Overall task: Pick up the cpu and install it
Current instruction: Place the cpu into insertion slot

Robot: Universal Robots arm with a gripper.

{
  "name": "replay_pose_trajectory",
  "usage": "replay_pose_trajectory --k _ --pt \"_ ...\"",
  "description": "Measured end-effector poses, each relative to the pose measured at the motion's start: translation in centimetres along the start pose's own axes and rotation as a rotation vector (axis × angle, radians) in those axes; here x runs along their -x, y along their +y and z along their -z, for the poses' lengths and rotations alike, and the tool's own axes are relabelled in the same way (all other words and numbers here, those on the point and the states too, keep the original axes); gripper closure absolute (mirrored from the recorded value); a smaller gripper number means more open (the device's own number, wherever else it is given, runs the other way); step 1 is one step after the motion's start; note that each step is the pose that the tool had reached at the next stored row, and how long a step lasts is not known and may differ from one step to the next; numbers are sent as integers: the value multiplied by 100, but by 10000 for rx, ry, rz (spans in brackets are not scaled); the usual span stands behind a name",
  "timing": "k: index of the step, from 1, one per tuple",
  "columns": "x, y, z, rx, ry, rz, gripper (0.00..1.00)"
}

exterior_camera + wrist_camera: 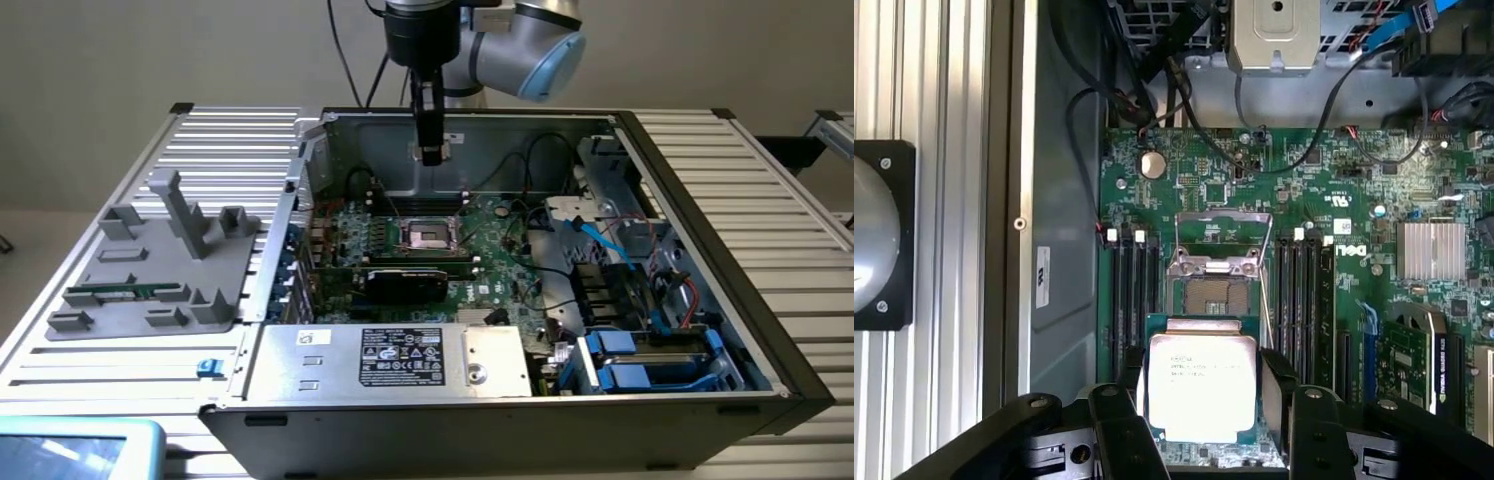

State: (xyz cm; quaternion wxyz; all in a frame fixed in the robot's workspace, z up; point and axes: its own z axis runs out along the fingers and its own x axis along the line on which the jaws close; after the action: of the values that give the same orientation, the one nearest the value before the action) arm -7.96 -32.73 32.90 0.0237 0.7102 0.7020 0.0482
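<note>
Downward-pointing arm [424, 60], gripper [430, 152] clamped on cpu [1199, 390]

This is a robotics lab or test workshop set up for computer assembly. A ribbed aluminium desk [761, 200] carries an open PC case [400, 430] with its motherboard [501, 265] bare, beside a grey moulded parts fixture [134, 290]. A robot arm [527, 45] hangs over the case, a cpu [1199, 385] gripped in its hand [430, 150]. Behind stands a plain wall [160, 50].

cpu [1199, 390] side edges hidden behind hand [1201, 365] fingers [1279, 390]; hand base cut off.
</note>
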Motion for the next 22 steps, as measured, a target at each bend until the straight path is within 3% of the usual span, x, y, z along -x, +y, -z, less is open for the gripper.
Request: replay_pose_trajectory --k 22 --pt "54 -20 -400 0 1 0 46"
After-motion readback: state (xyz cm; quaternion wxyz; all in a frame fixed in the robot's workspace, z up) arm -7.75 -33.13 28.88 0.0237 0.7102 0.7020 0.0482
